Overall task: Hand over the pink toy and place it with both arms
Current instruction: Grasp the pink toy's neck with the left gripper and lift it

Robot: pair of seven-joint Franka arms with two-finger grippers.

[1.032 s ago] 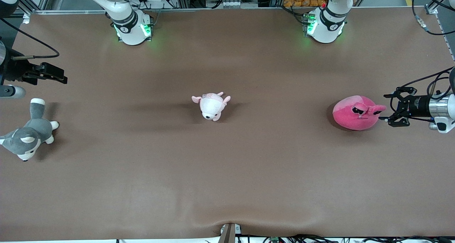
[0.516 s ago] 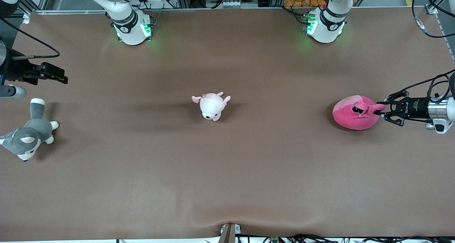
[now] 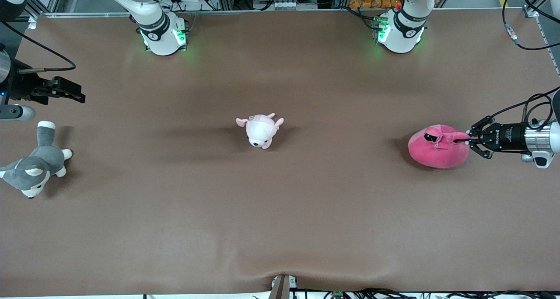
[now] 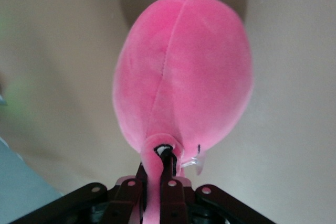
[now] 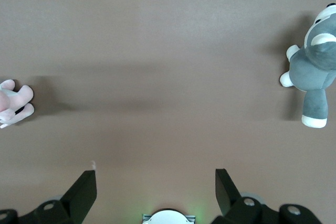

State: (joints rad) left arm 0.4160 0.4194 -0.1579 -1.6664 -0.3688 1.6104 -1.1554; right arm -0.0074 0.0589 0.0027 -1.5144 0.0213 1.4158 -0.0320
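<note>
Pinched together on one protruding ear of the pink toy (image 3: 437, 147), the left gripper's (image 3: 468, 138) fingers (image 4: 169, 182) leave no visible gap; the left wrist view shows the ear squeezed between the two dark jaws, with a small clear tag just beside them. That gripper is raised and angled mostly downward at the left arm's end of the table (image 3: 280, 211), reaching in from the toy's 3 o'clock side as the front view shows it.

Pink toy: it rests on the table toward the left arm's end, about level with the small pale pink-and-white plush (image 3: 260, 130) at the table's middle and well apart from it. Its rounded body runs longest from 9 to 3 o'clock in the front view. Black half-lidded eyes sit on its upper part, toward 12 o'clock, and the gripped ear stretches out toward 3 o'clock.

Spread wide, the right gripper's (image 3: 72, 93) fingers (image 5: 84, 195) hold nothing. The right arm waits over its own end of the table, with the grey-and-white husky plush (image 3: 33, 165) lying at roughly 6 o'clock from it.

No containers are in view.
</note>
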